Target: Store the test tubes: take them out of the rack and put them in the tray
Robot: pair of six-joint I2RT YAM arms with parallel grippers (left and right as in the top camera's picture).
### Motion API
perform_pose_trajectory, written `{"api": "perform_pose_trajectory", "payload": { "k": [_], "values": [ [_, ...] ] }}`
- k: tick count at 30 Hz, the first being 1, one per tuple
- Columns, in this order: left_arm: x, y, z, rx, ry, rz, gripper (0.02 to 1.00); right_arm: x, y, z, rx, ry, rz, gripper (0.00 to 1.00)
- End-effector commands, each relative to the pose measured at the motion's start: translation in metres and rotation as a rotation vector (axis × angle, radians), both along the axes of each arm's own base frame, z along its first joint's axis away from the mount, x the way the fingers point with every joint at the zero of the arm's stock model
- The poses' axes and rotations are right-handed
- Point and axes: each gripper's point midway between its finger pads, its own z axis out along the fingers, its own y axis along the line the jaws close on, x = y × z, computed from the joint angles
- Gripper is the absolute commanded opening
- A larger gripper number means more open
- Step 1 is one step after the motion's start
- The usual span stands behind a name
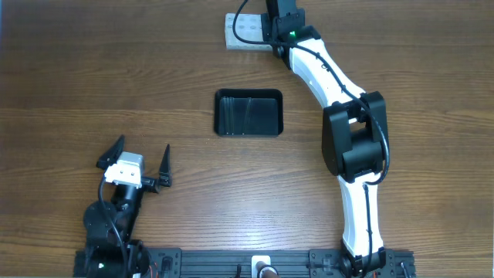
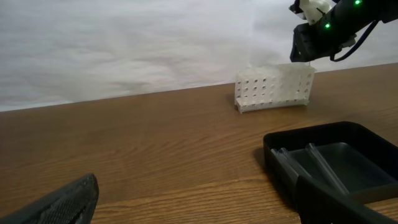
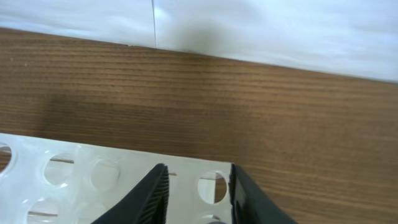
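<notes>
The white perforated rack stands at the table's far edge, also seen in the left wrist view. My right gripper hovers just above the rack's top, near its right end. Its fingers are a narrow gap apart over a hole, and I see nothing between them. In the top view the right gripper sits at the rack's right end. The black tray lies mid-table with clear test tubes lying in it. My left gripper rests open near the front left, far from both.
A white backdrop rises right behind the rack. The right arm stretches diagonally past the tray's right side. Bare wood spreads to the left of the tray and the rack.
</notes>
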Motion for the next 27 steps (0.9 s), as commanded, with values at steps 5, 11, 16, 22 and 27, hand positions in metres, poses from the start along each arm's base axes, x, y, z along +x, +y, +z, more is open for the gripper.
{"api": "perform_pose_trajectory", "payload": {
  "k": [5,11,16,22,27],
  "values": [
    [-0.001,-0.003,-0.001,0.013,-0.005,-0.014,1.000,-0.002,0.002,-0.009,0.011,0.020,-0.003,0.154],
    [-0.001,-0.003,-0.001,0.013,-0.005,-0.014,1.000,-0.001,0.001,-0.008,0.010,0.019,-0.006,0.106],
    [-0.001,-0.003,-0.001,0.013,-0.005,-0.014,1.000,-0.001,0.001,-0.008,0.032,0.015,-0.024,0.082],
    [-0.001,-0.003,-0.001,0.014,-0.006,-0.014,1.000,0.004,-0.003,0.009,0.069,-0.026,-0.044,0.086],
    [-0.001,-0.003,-0.001,0.013,-0.005,-0.014,1.000,0.002,-0.003,0.044,0.087,-0.079,-0.042,0.093]
  ]
}}
